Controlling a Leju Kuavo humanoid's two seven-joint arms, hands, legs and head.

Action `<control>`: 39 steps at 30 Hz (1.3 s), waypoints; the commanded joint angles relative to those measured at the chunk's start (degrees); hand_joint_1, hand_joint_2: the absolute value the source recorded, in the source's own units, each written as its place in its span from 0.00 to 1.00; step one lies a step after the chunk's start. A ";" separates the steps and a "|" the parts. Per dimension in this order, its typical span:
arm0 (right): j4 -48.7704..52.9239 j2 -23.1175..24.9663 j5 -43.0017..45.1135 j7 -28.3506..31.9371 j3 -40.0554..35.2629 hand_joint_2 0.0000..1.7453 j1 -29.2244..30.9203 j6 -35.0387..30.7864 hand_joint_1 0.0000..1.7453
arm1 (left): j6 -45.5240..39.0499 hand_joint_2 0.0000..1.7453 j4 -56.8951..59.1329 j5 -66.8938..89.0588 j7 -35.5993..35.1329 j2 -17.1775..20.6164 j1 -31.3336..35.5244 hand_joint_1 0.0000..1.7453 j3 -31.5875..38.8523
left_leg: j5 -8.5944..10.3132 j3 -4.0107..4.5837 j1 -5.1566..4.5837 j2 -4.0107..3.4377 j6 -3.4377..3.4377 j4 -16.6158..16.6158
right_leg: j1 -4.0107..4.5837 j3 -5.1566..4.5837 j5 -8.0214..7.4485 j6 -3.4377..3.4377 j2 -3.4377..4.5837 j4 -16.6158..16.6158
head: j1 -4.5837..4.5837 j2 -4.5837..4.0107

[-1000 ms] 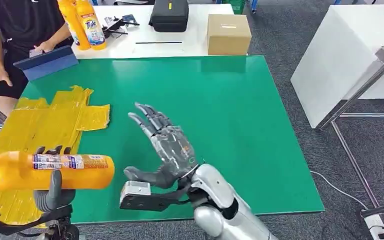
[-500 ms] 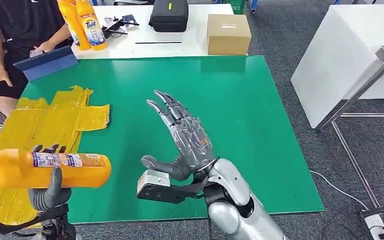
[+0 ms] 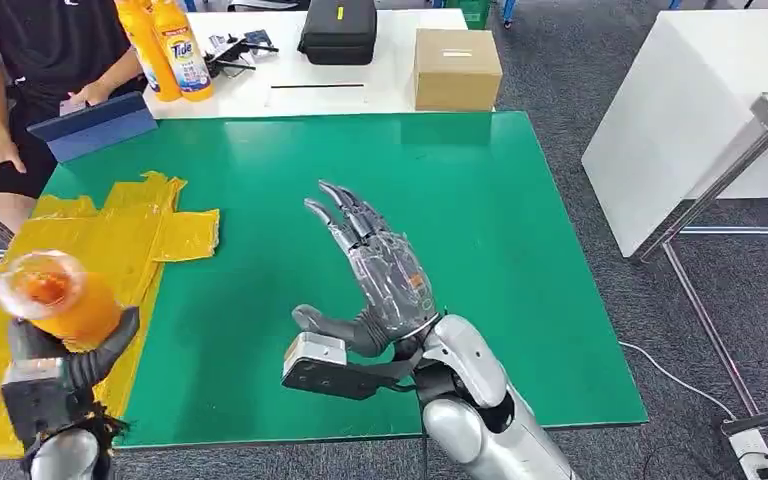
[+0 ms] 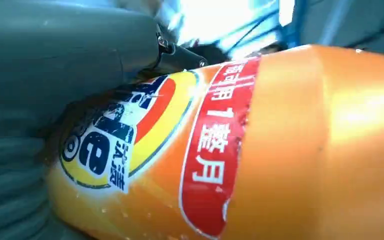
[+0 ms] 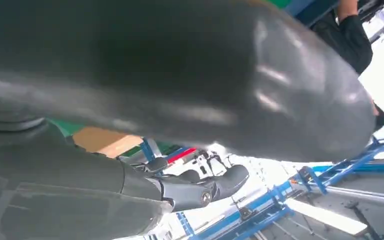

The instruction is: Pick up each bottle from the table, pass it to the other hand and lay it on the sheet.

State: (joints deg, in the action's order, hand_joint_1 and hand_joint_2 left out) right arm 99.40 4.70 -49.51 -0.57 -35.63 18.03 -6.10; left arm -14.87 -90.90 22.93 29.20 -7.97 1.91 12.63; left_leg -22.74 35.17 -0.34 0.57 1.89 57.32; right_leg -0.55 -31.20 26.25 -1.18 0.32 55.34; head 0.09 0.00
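Bottle (image 3: pixel 58 295) swung end-on in left hand (image 3: pixel 60 375), which grips it. Right hand (image 3: pixel 380 290) fingers spread, holding nothing. Lay it flat on yellow sheet (image 3: pixel 110 240), 12 o'clock.

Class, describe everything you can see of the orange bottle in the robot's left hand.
The orange bottle looks like glossy plastic. In the head view its round end faces the camera, so it shows foreshortened, above the yellow sheet. The left wrist view shows a label with a blue, red and yellow logo and a red band of white characters. The left hand grips it from below, thumb against its side. A clear cap is visible.
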 commanded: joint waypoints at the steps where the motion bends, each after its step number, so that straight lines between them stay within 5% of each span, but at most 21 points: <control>1: -3.90 0.33 0.55 0.47 1.47 0.00 1.64 0.89 0.00 | -6.62 1.00 13.88 10.56 -2.16 5.89 7.15 1.00 1.58 | 0.00 -0.16 0.00 0.00 -0.10 -0.08 | -0.04 0.13 -0.05 0.16 -0.05 -0.02 | 0.00 0.00; 10: -6.48 2.29 0.52 2.46 1.87 0.00 1.99 2.67 0.00 | -25.13 1.00 44.47 43.76 -11.53 12.55 19.81 1.00 -1.30 | 0.10 -0.20 0.01 0.17 -0.17 -0.14 | -0.04 0.17 -0.06 0.21 -0.22 -0.04 | 0.02 0.00; 16: -7.79 1.84 1.70 2.82 1.21 0.00 3.86 3.65 0.00 | -25.13 1.00 47.90 67.06 -22.64 12.48 19.92 1.00 -0.95 | 0.10 -0.13 0.05 -0.04 -0.23 -0.05 | -0.02 0.09 -0.07 0.19 -0.02 0.02 | 0.02 0.00; 24: -8.68 2.65 1.31 4.20 1.02 0.00 3.27 4.79 0.00 | -25.13 1.00 49.60 65.97 -26.13 13.47 17.11 1.00 -2.39 | 0.06 -0.03 0.08 -0.14 -0.23 -0.04 | 0.02 0.10 -0.08 0.19 0.07 0.00 | 0.02 0.00; 25: -8.69 2.71 1.30 4.23 1.06 0.00 3.37 4.89 0.00 | -25.13 1.00 50.19 65.11 -25.20 13.41 17.23 0.10 -1.82 | 0.06 -0.03 0.06 -0.13 -0.22 -0.05 | 0.00 0.08 -0.07 0.18 0.06 0.01 | 0.02 0.00; 26: -8.79 2.73 1.25 4.32 1.08 0.00 3.52 5.21 0.00 | -25.13 1.00 50.88 65.23 -23.97 13.54 17.37 0.00 -1.47 | 0.06 -0.07 0.03 -0.07 -0.23 -0.05 | -0.03 0.06 -0.04 0.19 0.03 0.03 | 0.00 0.00; 28: -8.79 2.73 1.25 4.32 1.08 0.00 3.52 5.21 0.00 | -25.13 1.00 50.88 65.23 -23.97 13.54 17.37 0.00 -1.47 | 0.06 -0.06 0.06 -0.07 -0.26 -0.04 | 0.00 0.04 -0.06 0.20 0.04 0.01 | 0.02 0.00; 29: -8.96 2.77 1.25 4.35 1.18 0.00 3.72 5.35 0.00 | -25.13 0.00 50.10 64.23 -23.03 13.37 17.04 0.00 -0.84 | 0.03 -0.11 0.08 -0.10 -0.29 -0.02 | 0.02 0.09 -0.04 0.22 0.06 0.03 | 0.02 0.00; 39: -9.41 2.86 1.20 4.48 1.34 0.00 3.75 5.66 0.00 | -25.13 0.00 49.06 64.04 -21.77 12.93 16.21 0.00 0.73 | 0.05 -0.01 0.09 -0.07 -0.23 -0.02 | 0.00 0.00 -0.06 0.18 0.05 0.03 | 0.02 0.00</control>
State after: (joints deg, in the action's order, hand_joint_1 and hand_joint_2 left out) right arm 93.77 7.58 -48.39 3.76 -35.01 19.27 -0.85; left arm -39.95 -45.27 87.01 7.23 4.39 17.11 11.89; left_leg -22.64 35.30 -0.24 0.59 1.76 57.31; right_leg -0.54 -31.32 26.16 -1.03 0.32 55.39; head 0.11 0.00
